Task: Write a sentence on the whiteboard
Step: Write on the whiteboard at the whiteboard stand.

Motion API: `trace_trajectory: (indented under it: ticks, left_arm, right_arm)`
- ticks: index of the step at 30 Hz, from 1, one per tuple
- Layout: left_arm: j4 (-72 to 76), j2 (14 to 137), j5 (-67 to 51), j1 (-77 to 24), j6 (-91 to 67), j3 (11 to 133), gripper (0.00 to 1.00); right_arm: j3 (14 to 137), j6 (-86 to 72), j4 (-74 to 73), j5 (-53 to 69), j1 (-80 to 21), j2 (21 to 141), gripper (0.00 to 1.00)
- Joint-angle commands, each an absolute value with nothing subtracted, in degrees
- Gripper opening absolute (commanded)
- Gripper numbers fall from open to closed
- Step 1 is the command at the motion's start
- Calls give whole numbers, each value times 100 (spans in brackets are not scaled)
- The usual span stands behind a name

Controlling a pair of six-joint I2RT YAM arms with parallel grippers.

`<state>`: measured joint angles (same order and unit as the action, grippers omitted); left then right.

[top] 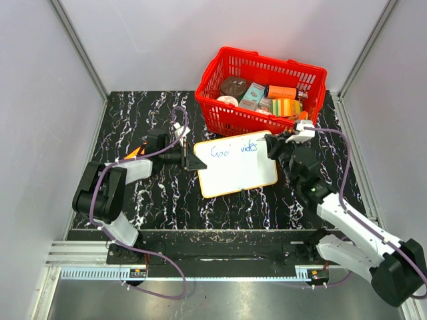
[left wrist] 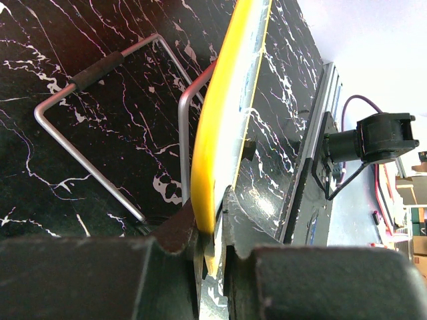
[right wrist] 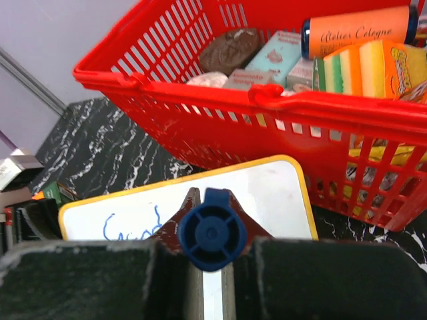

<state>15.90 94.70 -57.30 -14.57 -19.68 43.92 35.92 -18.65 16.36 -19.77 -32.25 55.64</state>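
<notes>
The whiteboard [top: 237, 175], white with a yellow-orange rim, is propped at a slant above the black marble table in front of the red basket. The sentence [top: 232, 149] is blue lettering in one line near its top edge, starting with "Good"; that word also shows in the right wrist view [right wrist: 130, 227]. My left gripper [top: 194, 162] is shut on the board's left edge; the left wrist view shows the yellow rim [left wrist: 217, 133] clamped between the jaws of that gripper [left wrist: 212, 235]. My right gripper [top: 272, 144] is shut on a blue marker [right wrist: 212, 230] over the board's upper right part [right wrist: 273, 190]. The marker's tip is hidden.
The red basket [top: 227, 119] holds boxes, a sponge and a bottle right behind the board; its front wall [right wrist: 267, 123] is close to my right gripper. A wire stand [left wrist: 87, 160] lies on the table under the board. An orange object [top: 135, 152] lies by my left arm.
</notes>
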Motion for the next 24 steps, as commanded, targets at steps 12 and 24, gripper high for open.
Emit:
trace_trajectory:
  ticks: [12, 24]
  left_arm:
    - [1239, 9703, -4816, -1547, -1266, 4368, 0]
    - [1222, 9721, -4808, -1556, -1266, 4386, 0]
  right_arm:
    - [3700, -1836, 1591, -1258, -3208, 5334, 0]
    - [3752, -1899, 1591, -1792, -4216, 5748, 0]
